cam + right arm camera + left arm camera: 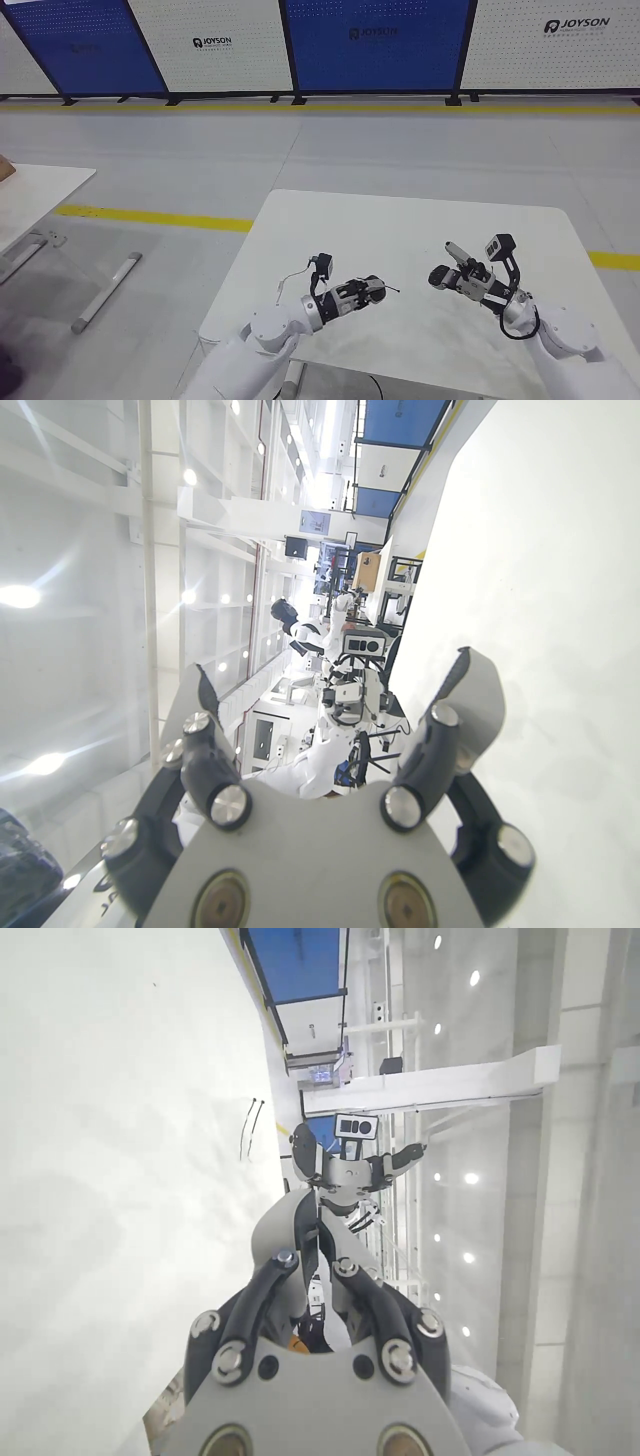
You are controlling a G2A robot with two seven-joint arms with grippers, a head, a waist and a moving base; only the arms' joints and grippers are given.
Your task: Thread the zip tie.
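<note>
Your left gripper [372, 290] is pinched shut on what appears to be the zip tie [390, 289], whose thin tail points toward the right gripper [446, 266], which is spread wide and empty. Judge this as pre-threading: next, align tail and head between both grippers. Consult the left wrist view for two loose ties [251, 1128] on the table [420, 215]; the top view gives the gap between the grippers.

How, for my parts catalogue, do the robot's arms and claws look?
The left arm and right arm have white shells. The left claw and right claw have grey plates, black bars, silver bolts. A black camera box tops each wrist.
</note>
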